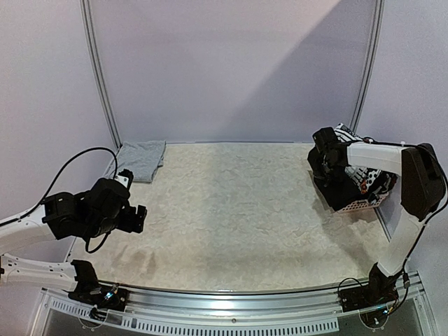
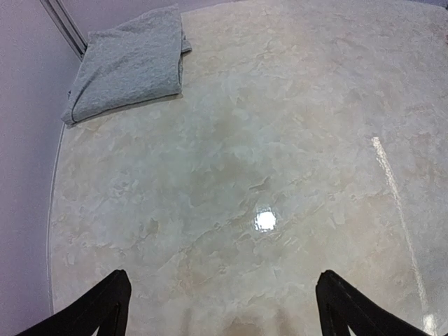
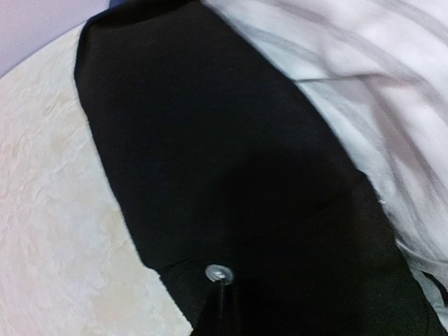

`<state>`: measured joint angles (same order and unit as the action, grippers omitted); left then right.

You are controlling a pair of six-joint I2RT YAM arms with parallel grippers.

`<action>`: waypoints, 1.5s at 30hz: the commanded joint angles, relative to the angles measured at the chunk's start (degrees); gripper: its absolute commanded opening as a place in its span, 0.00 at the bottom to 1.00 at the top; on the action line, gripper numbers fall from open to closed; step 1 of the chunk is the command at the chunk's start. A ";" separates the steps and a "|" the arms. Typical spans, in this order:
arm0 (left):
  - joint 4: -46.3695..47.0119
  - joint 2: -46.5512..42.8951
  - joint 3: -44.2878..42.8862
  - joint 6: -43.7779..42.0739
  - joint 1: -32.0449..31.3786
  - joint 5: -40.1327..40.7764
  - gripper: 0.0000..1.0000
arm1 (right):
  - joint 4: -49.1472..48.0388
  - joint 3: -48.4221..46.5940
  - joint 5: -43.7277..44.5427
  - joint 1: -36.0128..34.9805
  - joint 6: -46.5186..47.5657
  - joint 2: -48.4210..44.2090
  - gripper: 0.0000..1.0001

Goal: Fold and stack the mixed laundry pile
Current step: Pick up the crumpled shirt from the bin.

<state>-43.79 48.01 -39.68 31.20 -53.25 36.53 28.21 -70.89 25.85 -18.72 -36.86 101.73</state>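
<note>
The mixed laundry pile sits in a basket at the table's right edge. Black trousers hang over its near side, and a white black-striped piece lies beside them. My right gripper is down on the black trousers, its fingers drawn together on the cloth just below a silver button. A folded light grey garment lies at the far left corner. My left gripper hovers over the bare tabletop at the left, open and holding nothing.
The pink perforated basket stands against the right wall. The mottled beige tabletop stretches between the arms. A curved metal frame and the back wall bound the table. A rail runs along the near edge.
</note>
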 commanded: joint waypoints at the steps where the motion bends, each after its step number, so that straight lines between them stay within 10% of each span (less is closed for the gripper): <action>1: 0.24 -0.06 0.57 0.60 -1.30 0.91 0.94 | 0.28 -2.01 5.59 0.54 1.17 -2.16 0.00; 24: 0.79 -0.07 1.10 0.88 -1.68 0.44 0.92 | 6.74 -11.72 1.03 -1.22 10.85 -16.33 0.00; 27: 0.95 0.11 1.23 0.97 -1.74 -0.09 0.92 | 9.99 -10.53 -0.68 -1.23 9.90 -14.98 0.61; 30: 1.28 -0.14 1.51 0.97 -1.77 -0.47 0.92 | 9.44 -7.48 -1.86 -1.21 8.78 -12.84 0.89; 45: 1.69 -0.75 2.11 0.77 -1.85 -1.26 0.92 | 15.48 -16.00 3.62 -1.23 7.24 7.83 0.81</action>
<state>-42.72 47.86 -38.46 31.62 -53.95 35.81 40.69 -84.64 25.23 -19.62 -28.25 105.95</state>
